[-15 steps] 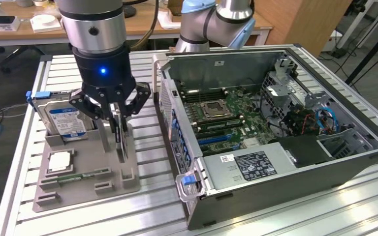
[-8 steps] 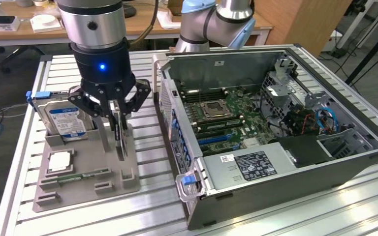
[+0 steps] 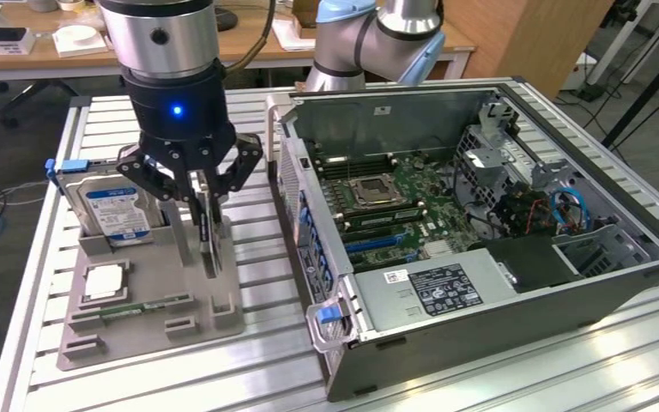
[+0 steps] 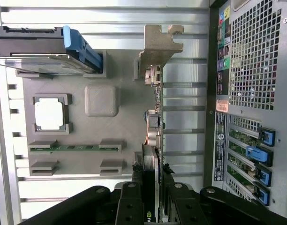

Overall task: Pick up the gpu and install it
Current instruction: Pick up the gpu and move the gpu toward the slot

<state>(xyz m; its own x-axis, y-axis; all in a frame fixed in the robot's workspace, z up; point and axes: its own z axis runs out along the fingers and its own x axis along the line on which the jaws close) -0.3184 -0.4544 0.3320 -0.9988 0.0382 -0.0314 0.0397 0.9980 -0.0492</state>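
gripper (image 3: 202, 199) partly closed, pinching thin flat dark gpu card (image 3: 208, 253) with metal end bracket; card upright on edge at grey plastic holder tray (image 3: 135, 330), beside open computer case (image 3: 513, 330).

The gpu's (image 4: 154, 117) end sits hidden between the gripper (image 4: 151, 187) fingers. The drive (image 4: 40, 58) and case (image 4: 249, 70) run off the wrist view's edge. The drive's label print is too small to read.
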